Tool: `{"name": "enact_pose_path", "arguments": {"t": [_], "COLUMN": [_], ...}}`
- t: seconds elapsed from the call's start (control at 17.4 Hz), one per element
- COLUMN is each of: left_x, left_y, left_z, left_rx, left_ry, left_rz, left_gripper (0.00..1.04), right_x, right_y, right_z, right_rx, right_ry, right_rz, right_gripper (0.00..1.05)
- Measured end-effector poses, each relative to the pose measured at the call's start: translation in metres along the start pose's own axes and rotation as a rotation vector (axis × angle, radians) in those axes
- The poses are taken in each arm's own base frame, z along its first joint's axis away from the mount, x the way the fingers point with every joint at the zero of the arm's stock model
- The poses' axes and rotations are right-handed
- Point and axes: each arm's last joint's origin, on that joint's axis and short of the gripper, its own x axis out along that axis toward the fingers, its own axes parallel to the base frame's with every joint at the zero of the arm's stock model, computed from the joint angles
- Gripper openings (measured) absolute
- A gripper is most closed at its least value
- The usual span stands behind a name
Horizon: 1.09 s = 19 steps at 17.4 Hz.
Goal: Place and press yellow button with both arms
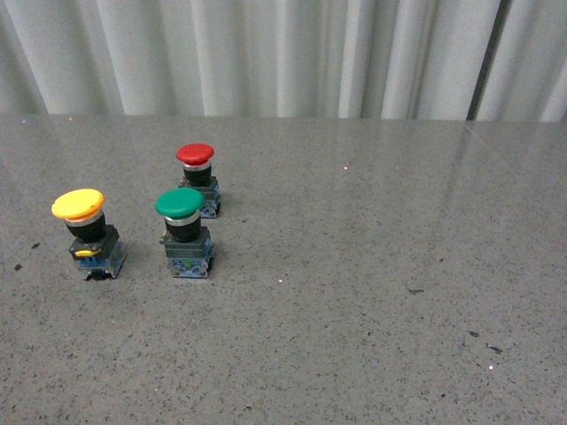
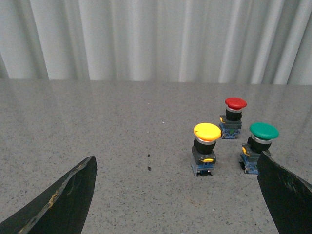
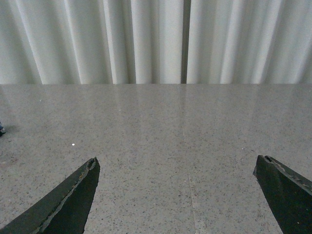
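Observation:
The yellow button [image 1: 86, 232] stands upright on the grey table at the left, with a yellow cap, black neck and blue-grey base. It also shows in the left wrist view [image 2: 205, 148], ahead of my open left gripper [image 2: 178, 195] and nearer its right finger. The gripper's black fingers [image 2: 68, 200] are wide apart and hold nothing. My right gripper [image 3: 178, 195] is open and empty over bare table; no button lies between its fingers [image 3: 280, 192]. Neither arm shows in the front view.
A green-capped button [image 1: 184, 232] stands just right of the yellow one, and a red-capped button [image 1: 198, 179] stands behind it. Both show in the left wrist view, green [image 2: 259, 146] and red [image 2: 232, 117]. White curtains hang behind the table's far edge [image 1: 283, 118].

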Motion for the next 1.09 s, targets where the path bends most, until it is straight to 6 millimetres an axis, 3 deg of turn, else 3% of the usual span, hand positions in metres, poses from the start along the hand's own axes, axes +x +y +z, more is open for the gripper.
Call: {"name": "enact_pose_path", "arguments": {"t": [0.92, 1.04, 1.09], "left_x": [0.0, 0.003, 0.01], "left_y": [0.0, -0.003, -0.004], "left_z": [0.0, -0.001, 0.008], "left_rx": [0.0, 0.049, 0.077], "left_ry": [0.0, 0.101, 0.099], "left_rz": [0.0, 0.112, 0.166], "left_gripper": [0.98, 0.98, 0.98], "right_x": [0.0, 0.0, 0.0], "right_y": [0.0, 0.0, 0.0], "right_z": [0.0, 0.0, 0.0], "right_rx": [0.0, 0.0, 0.0], "right_ry": [0.0, 0.0, -0.001], "right_rz": [0.0, -0.001, 0.0], "right_gripper": [0.98, 0.98, 0.98]}}
